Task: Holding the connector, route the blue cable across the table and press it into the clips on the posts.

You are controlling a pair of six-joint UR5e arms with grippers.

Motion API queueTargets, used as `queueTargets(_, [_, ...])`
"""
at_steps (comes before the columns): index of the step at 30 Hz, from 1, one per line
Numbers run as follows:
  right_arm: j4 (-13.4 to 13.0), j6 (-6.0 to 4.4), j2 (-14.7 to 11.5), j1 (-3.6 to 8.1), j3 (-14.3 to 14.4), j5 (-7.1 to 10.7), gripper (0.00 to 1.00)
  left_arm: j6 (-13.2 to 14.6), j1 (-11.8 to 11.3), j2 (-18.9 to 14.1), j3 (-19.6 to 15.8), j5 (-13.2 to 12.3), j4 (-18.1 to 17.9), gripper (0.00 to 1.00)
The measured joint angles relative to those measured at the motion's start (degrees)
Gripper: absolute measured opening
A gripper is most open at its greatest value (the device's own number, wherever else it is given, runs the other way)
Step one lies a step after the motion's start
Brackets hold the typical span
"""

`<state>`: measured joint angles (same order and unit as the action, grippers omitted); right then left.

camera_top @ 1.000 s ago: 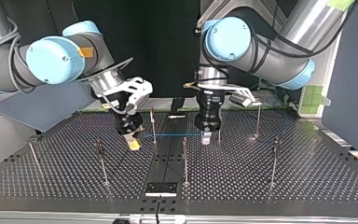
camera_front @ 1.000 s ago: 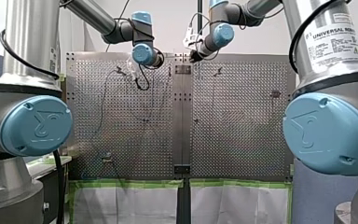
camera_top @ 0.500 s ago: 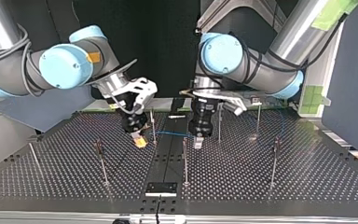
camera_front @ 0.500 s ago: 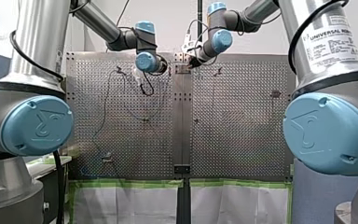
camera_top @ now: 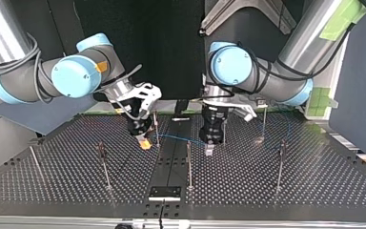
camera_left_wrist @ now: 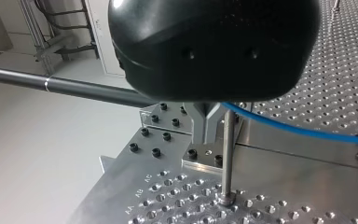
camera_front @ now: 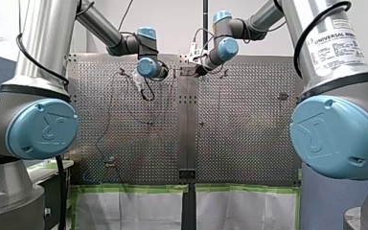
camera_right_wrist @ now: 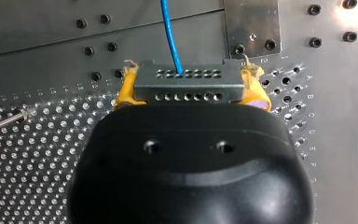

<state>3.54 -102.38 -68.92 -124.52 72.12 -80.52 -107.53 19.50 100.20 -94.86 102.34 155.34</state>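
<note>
- My right gripper (camera_right_wrist: 190, 77) is clamped on the grey connector (camera_right_wrist: 189, 91), yellow pads either side, low over the desk (camera_top: 290, 186).
- Blue cable (camera_top: 181, 138) runs from the connector to my left gripper (camera_left_wrist: 208, 122), which looks pinched on it, just beside a post (camera_left_wrist: 227, 158).

2 silver arms (camera_front: 43, 43), blue joint caps (camera_front: 40, 128)
</note>
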Motion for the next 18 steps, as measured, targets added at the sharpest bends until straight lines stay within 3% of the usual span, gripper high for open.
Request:
queueTargets(7, [-0.4, -0.25, 0.5, 0.86, -0.1, 0.98, 0.00, -0.1, -1.2, 1.6, 0.9, -2.0, -0.4, 0.00])
queueTargets(18, [-1.0, -0.39, 1.6, 3.60, -0.7, 2.90, 0.00, -1.4, -3.2, 4.5, 3.9, -4.3, -0.9, 0.00])
